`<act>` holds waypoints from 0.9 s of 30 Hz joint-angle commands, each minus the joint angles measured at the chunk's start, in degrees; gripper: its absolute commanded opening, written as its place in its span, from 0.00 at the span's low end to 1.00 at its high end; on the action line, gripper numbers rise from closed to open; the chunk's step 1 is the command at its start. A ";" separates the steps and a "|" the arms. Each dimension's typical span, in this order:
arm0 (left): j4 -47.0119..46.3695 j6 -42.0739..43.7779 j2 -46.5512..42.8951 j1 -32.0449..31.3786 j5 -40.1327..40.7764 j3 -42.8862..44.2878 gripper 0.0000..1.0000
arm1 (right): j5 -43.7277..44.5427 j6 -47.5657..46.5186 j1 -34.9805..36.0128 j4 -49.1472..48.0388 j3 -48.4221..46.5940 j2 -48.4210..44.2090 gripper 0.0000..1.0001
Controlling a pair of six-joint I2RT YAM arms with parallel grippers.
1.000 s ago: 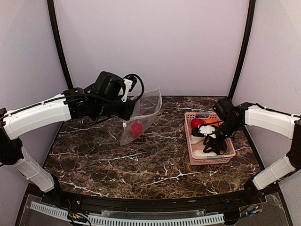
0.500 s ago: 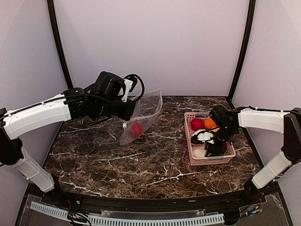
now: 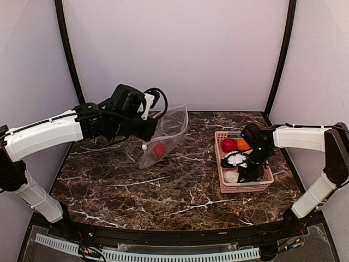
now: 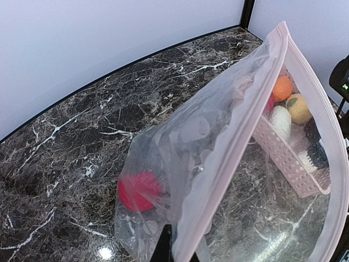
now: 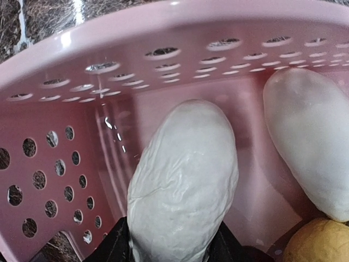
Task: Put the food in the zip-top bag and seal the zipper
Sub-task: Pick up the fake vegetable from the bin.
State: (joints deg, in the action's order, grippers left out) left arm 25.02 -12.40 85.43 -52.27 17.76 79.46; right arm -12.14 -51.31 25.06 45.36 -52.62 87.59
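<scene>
As zipper (image 4: 240,131) gapes, white piece (image 5: 182,180) beside basket wall (image 5: 163,33).

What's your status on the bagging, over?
Left pincer shut on zip-top bag, mouth held open, one red ball inside. Right pincer down in pink basket, astride a white piece; grip unconfirmed. Nothing blocking the bag mouth.

No writing, label, brand mark or number can be read in any view: the zip-top bag (image 4: 207,136) across the middle of the left wrist view carries only faint pale dots, and the pink basket (image 5: 163,33) filling the right wrist view shows only rows of round holes
</scene>
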 commanded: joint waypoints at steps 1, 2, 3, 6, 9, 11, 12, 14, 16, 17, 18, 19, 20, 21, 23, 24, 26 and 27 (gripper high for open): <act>0.06 -0.35 -0.48 0.33 -0.44 -0.97 0.01 | -0.38 0.90 0.05 1.58 -1.82 0.46 0.36; -0.05 -0.35 -0.50 0.33 -0.42 -1.02 0.01 | -0.84 1.30 0.05 1.98 -2.46 0.08 0.35; -0.10 -0.34 -0.52 0.33 -0.48 -1.04 0.01 | -1.43 1.44 0.06 2.40 -3.01 -0.48 0.34; -0.19 -0.41 -0.53 0.33 -0.53 -1.14 0.01 | -3.90 2.01 0.08 4.14 -5.27 -2.49 0.32; -0.15 -0.23 -0.53 0.33 -0.49 -1.24 0.01 | -5.83 2.67 0.07 6.08 -7.53 -4.00 0.32; -0.25 -0.11 -0.55 0.34 -0.33 -1.24 0.01 | -7.01 3.06 0.07 7.20 -9.06 -4.97 0.31; -0.29 -0.04 -0.66 0.33 -0.30 -1.24 0.01 | -7.63 3.26 0.07 7.83 -9.93 -5.36 0.31; -0.48 0.00 -0.70 0.37 -0.22 -1.24 0.01 | -9.39 3.73 0.06 9.18 -11.91 -6.01 0.30; -0.70 -0.10 -0.66 0.38 -0.36 -1.24 0.01 | -11.98 4.32 0.03 10.52 -14.47 -6.38 0.28; -0.83 -0.13 -0.54 0.41 -0.47 -1.19 0.01 | -13.45 4.75 0.03 11.06 -15.79 -6.51 0.26; -0.93 -0.31 -0.53 0.37 -0.54 -1.22 0.01 | -14.84 5.39 0.07 11.47 -17.28 -6.63 0.24; -1.20 -0.41 -0.48 0.34 -0.82 -1.23 0.01 | -16.90 5.91 0.06 11.77 -19.23 -6.71 0.23; -1.48 -0.64 -0.46 0.33 -1.18 -1.24 0.01 | -18.56 6.42 0.07 12.01 -20.73 -6.80 0.23; -1.65 -0.80 -0.33 0.33 -1.34 -1.24 0.01 | -20.19 7.04 0.08 12.21 -22.39 -6.82 0.23; -2.10 -1.20 -0.13 0.37 -1.93 -1.19 0.01 | -23.71 8.42 0.08 12.30 -26.11 -6.77 0.23; -2.43 -1.39 -0.02 0.35 -2.18 -1.16 0.01 | -25.90 9.30 0.08 12.21 -28.03 -6.73 0.22; -2.98 -1.66 0.12 0.33 -2.54 -1.07 0.01 | -30.39 11.43 0.12 11.34 -31.62 -6.64 0.20; -3.05 -1.70 0.27 0.33 -2.63 -1.02 0.01 | -32.45 12.80 0.20 10.11 -33.06 -6.64 0.20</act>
State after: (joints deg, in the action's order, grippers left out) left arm 23.62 -13.10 85.47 -52.25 16.43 79.33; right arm -33.21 -43.75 25.06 56.80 -79.61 82.17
